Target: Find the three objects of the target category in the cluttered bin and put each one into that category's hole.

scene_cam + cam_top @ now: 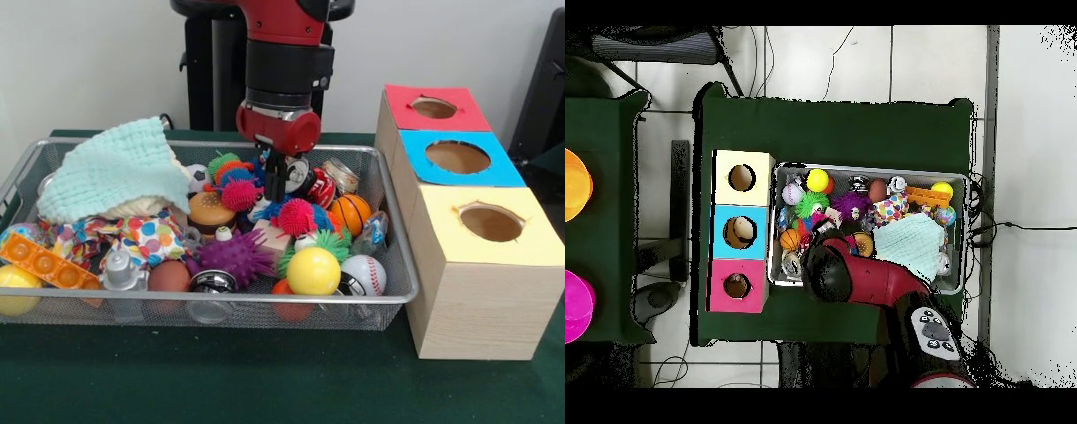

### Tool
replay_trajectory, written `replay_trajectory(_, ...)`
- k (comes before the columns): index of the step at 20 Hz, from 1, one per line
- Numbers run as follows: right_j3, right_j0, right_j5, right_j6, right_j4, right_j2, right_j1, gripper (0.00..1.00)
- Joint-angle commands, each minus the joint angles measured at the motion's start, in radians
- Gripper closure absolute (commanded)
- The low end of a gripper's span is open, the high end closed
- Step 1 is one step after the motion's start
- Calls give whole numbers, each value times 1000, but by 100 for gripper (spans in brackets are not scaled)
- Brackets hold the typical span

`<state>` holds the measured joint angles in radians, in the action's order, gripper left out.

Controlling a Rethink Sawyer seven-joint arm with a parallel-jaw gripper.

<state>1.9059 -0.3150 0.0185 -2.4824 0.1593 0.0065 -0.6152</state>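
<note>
We see the gripper (275, 187) down among spiky balls (294, 215) mid-bin (388, 190), finger spread unclear; red-panelled hole (433, 108) stands clear beside it; overhead hides the gripper under the arm (865, 280)

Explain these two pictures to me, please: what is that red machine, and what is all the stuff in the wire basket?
The red and black machine is a robot arm on a pedestal. One picture is taken from across the table, facing the robot; the other looks straight down from above. At the arm's end is its gripper, lowered into a wire mesh basket on a green table. Whether its jaws are open or hold anything, I cannot tell, because toys hide them. The basket is packed with toys: a purple spiky ball, a yellow ball, a baseball, a small basketball, with a pale green cloth beside them. Beside the basket stand wooden boxes with round holes, topped red, blue and yellow, for dropping sorted toys in.
</note>
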Motion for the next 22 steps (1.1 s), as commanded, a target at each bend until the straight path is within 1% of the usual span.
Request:
replay_trajectory(1, -98, -4, 51, -25, 41, 71, -17, 100)
replay_trajectory(2, -133, 45, 36, -1, 44, 4, -24, 100)
replay_trajectory(3, -153, 72, 18, 11, 42, -37, -27, 100)
replay_trajectory(4, -202, 145, -41, 26, 28, -146, -19, 100)
replay_trajectory(5, -213, 149, -69, 33, 30, -158, -22, 100)
replay_trajectory(8, -263, 189, -123, 53, 40, -235, -2, 100)
replay_trajectory(9, -270, 192, -129, 56, 42, -245, 3, 100)
replay_trajectory(11, -286, 198, -186, 71, 50, -266, 12, 100)
replay_trajectory(12, -295, 188, -232, 88, 58, -264, 21, 100)
replay_trajectory(13, -298, 180, -249, 94, 61, -260, 27, 100)
replay_trajectory(15, -309, 158, -318, 120, 74, -249, 38, 100)
replay_trajectory(16, -316, 150, -364, 136, 82, -246, 40, 100)
replay_trajectory(19, -319, 126, -397, 153, 116, -229, 40, 100)
replay_trajectory(21, -310, 96, -423, 169, 137, -201, 33, 100)
replay_trajectory(22, -306, 81, -437, 178, 148, -188, 30, 0)
